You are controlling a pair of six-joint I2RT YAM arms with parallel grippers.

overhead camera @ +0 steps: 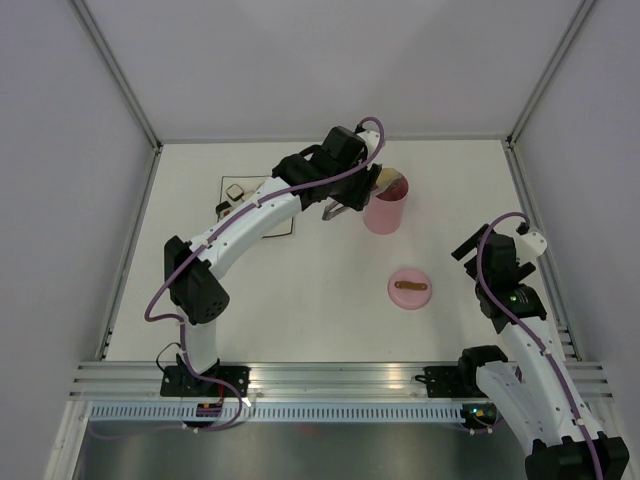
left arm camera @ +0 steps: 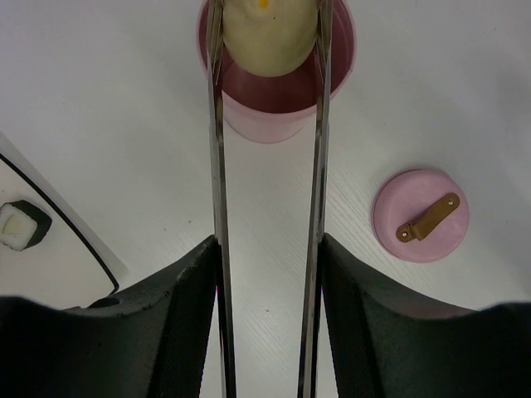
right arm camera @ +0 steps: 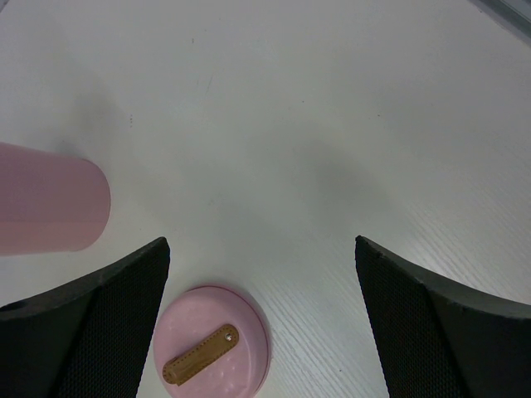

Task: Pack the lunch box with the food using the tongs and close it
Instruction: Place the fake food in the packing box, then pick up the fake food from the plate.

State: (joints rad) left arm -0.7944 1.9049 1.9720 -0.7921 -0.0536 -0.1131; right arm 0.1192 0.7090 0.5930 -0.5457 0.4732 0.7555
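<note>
My left gripper [left arm camera: 270, 274] is half open on the silvery tongs [left arm camera: 218, 166], one jaw pressing each arm from outside. At the tong tips sits a pale beige ball of food [left arm camera: 270, 33], right over the open mouth of the pink lunch box [left arm camera: 257, 124]. From above, the left gripper [overhead camera: 335, 208] sits just left of the lunch box [overhead camera: 385, 215]. The pink lid [overhead camera: 410, 289] with its brown handle lies flat on the table, apart from the box. Above and to the right of the lid [right arm camera: 211, 348], my right gripper [right arm camera: 261, 249] hangs open with nothing in it.
The white plate with a black rim [overhead camera: 228, 182] lies left of the lunch box, partly under the left arm. A dark-edged cube with a white centre [left arm camera: 21, 225] rests on it. Grey walls enclose the table on three sides.
</note>
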